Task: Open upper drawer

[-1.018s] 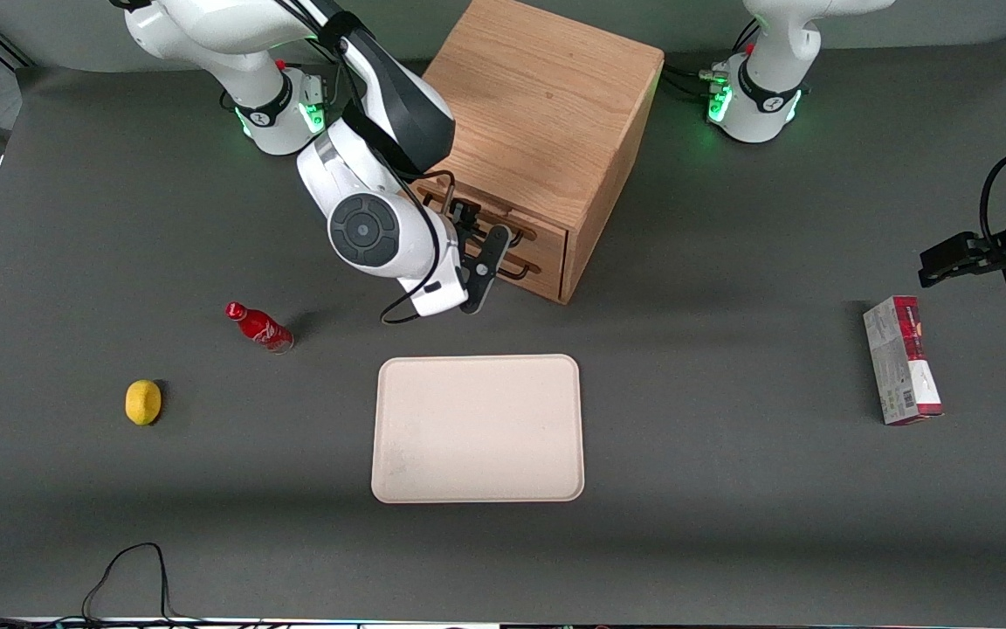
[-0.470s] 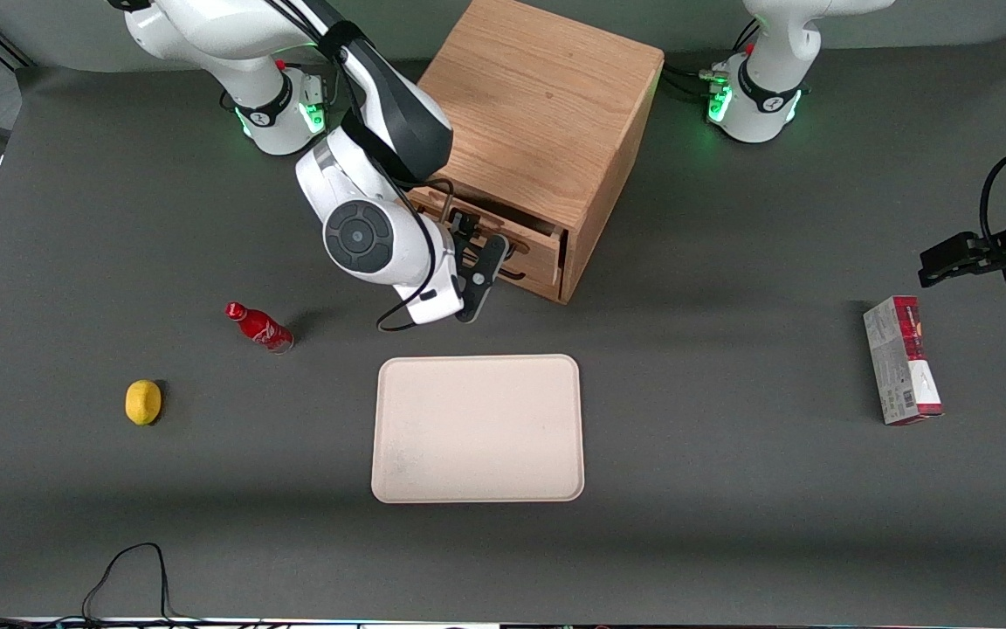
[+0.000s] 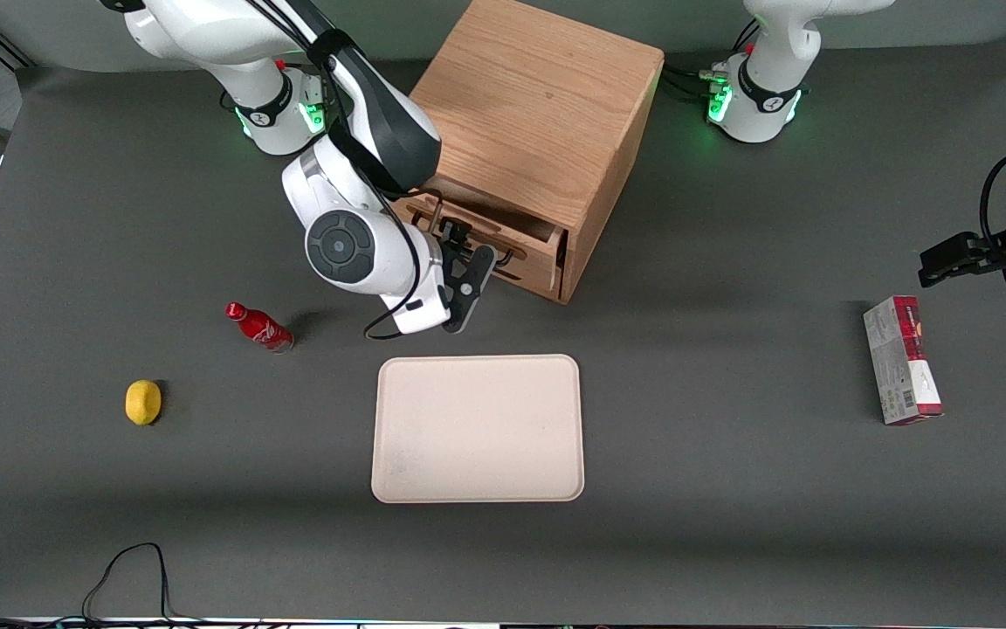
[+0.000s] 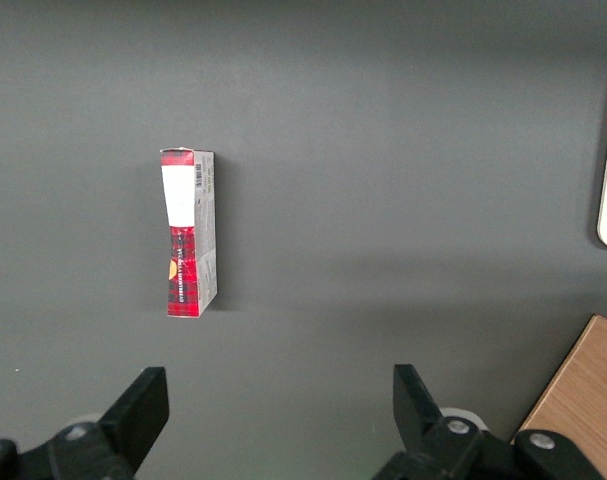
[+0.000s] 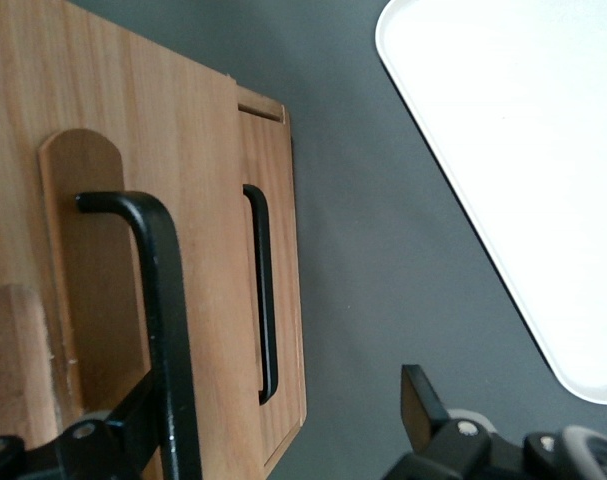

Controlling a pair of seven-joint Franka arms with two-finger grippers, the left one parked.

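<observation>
Upper drawer (image 3: 503, 234), one of two, is pulled partly out; its handle (image 5: 158, 300) is straddled by the spread-fingered gripper (image 3: 459, 262).

The hand (image 3: 465, 281) sits at the upper drawer (image 3: 503, 234) front, which juts out from the cabinet (image 3: 538, 122). Nearer the camera, bare surface (image 3: 730, 489) separates it from the white tray (image 3: 478, 428); the red bottle (image 3: 258, 327) stands near.
</observation>
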